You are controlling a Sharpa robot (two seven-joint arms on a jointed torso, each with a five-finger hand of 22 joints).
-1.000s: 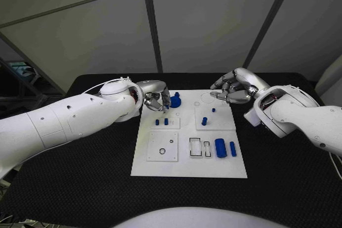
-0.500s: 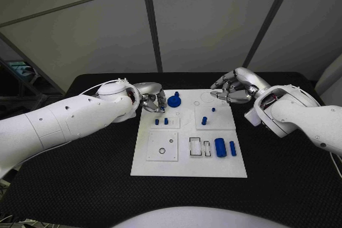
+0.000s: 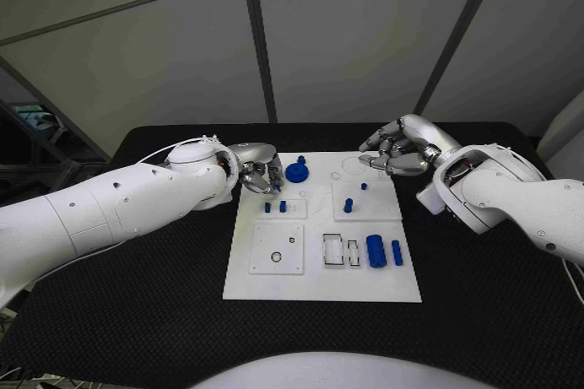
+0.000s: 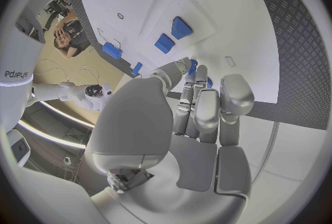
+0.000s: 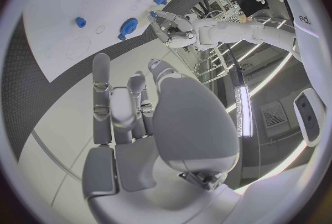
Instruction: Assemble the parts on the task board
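Both hands hovered at the far end of the task board [image 3: 324, 289].

Near the board's near-right corner lay two blue cylinders [image 3: 376, 251]. Farther on, small blue pegs [image 3: 276, 208] stood mid-board. At the far-left edge, the left hand [image 3: 261, 173], fingers curled together, sat beside a blue gear-like part [image 3: 297, 173]; a small blue part was between its fingertips. The right hand [image 3: 396, 153] hung curled, empty, over the far-right corner.

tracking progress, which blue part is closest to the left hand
The small blue part between the left hand's fingertips; the other blue parts sit farther away.
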